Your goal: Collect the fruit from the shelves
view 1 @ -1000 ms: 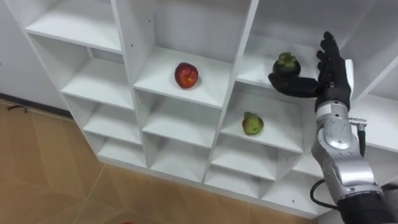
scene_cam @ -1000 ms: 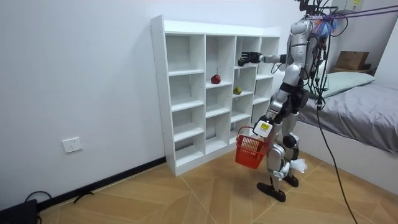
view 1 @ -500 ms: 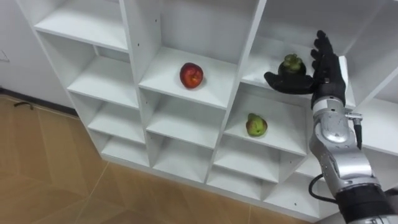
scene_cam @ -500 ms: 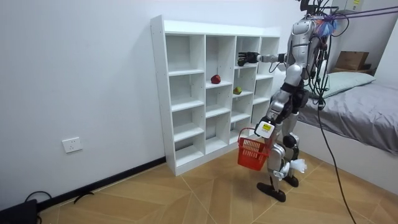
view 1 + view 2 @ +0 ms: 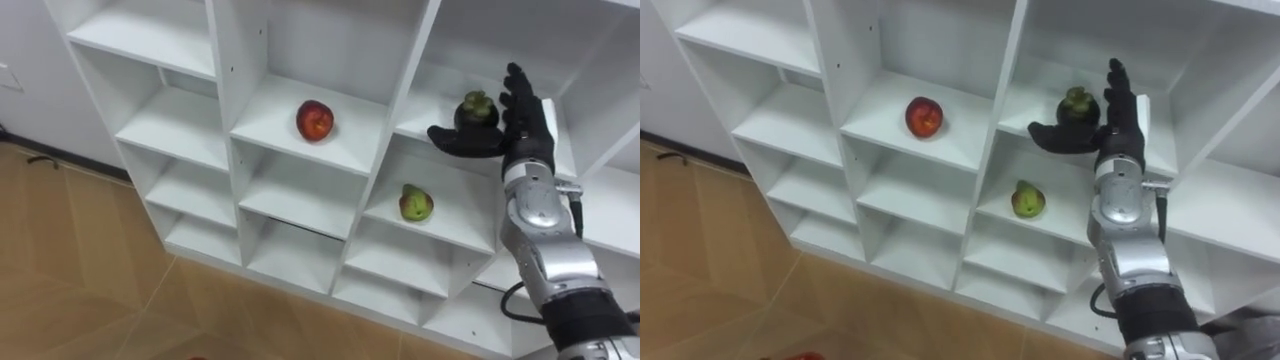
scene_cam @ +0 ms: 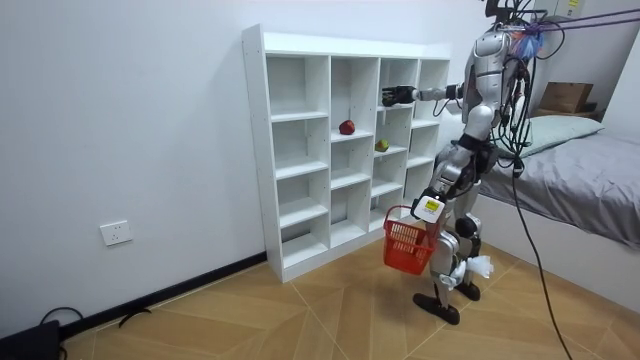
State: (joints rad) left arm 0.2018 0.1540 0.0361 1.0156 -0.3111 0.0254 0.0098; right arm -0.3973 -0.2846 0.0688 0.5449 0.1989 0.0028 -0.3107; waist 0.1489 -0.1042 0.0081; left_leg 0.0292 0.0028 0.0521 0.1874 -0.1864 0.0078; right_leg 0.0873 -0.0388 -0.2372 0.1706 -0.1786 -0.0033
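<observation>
Progress: early, judging by the shelves. All three fruits sit in the closet: red apple in a middle compartment, green pear one column to the right and one shelf down, dark mangosteen on the shelf above the pear. Nothing is lifted yet.

Red basket hangs at the left hand, low by the robot's thigh. Its contents and the grip there are too small to read.

Right arm reaches forward and up into the mangosteen's compartment. Right hand is open, fingers straight and pointing up just right of the fruit, thumb spread out low in front of it. The hand brackets the mangosteen without closing on it; contact can't be confirmed. Likely next: close and lift, then apple and pear remain.
</observation>
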